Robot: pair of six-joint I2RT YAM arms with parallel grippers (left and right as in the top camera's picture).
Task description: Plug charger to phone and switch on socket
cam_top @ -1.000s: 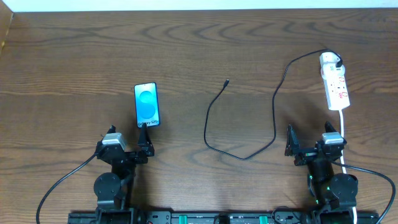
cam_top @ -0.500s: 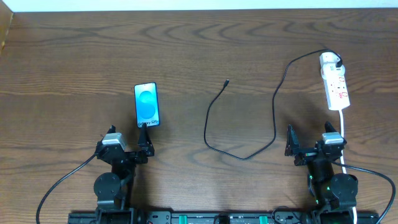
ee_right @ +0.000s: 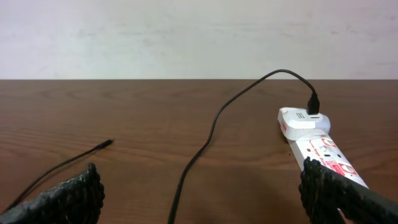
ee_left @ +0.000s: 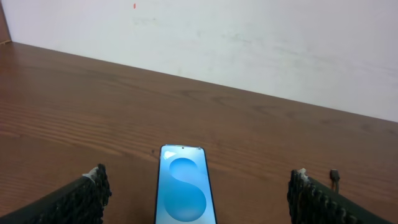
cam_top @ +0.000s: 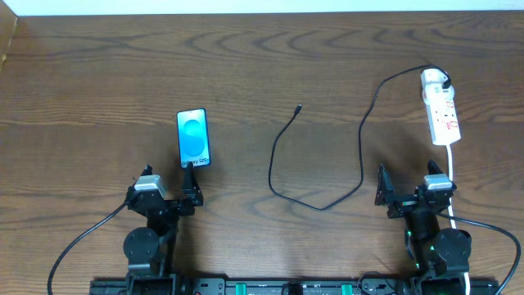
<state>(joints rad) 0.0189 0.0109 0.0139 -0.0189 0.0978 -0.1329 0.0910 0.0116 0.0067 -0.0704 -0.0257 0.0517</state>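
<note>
Wooden tabletop: a blue-lit phone lies beyond the spread, empty left fingers. The charger and socket lie beyond the spread, empty right fingers.

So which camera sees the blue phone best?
The overhead view: the whole phone shows there, lying flat with its blue screen up. The left wrist view shows the phone bigger and closer, but its near end is cut off by the picture's edge. The right wrist view does not show it.
</note>
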